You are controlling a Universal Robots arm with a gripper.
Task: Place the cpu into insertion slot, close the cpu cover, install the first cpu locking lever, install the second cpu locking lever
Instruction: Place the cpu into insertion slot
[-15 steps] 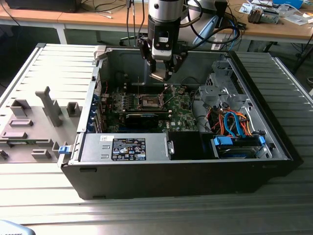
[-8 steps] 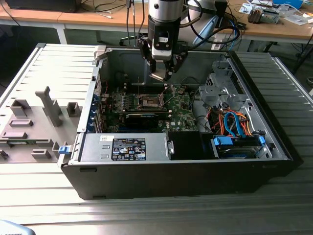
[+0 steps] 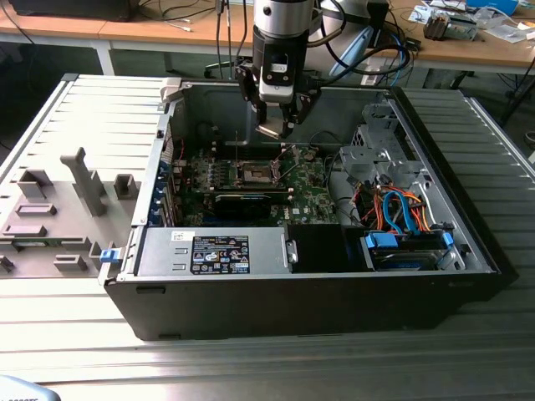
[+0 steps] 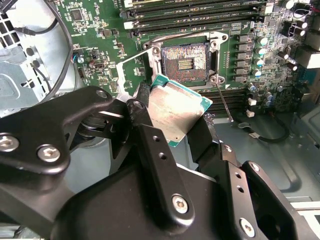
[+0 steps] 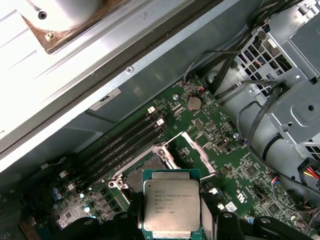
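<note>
My gripper (image 3: 276,125) hangs inside the open computer case, shut on the cpu (image 3: 272,131). In both wrist views the cpu (image 4: 175,107) (image 5: 171,205) is a silver-topped square chip with a green edge, pinched on two opposite sides by black fingers (image 4: 150,135). It is held tilted, a little above and beside the insertion slot (image 4: 186,56) (image 5: 139,176) (image 3: 257,173), which lies bare with its contacts showing. The cpu cover (image 5: 196,149) stands raised at the slot's side. A thin locking lever (image 4: 223,102) sticks out, unlatched, near the slot.
Long memory slots (image 4: 200,12) (image 5: 125,142) run beside the socket. A metal drive cage (image 3: 376,154), coloured cables (image 3: 401,213) and the power supply (image 3: 217,251) crowd the case around the green motherboard (image 3: 313,200). A grey fixture plate (image 3: 67,200) lies at the exterior view's left.
</note>
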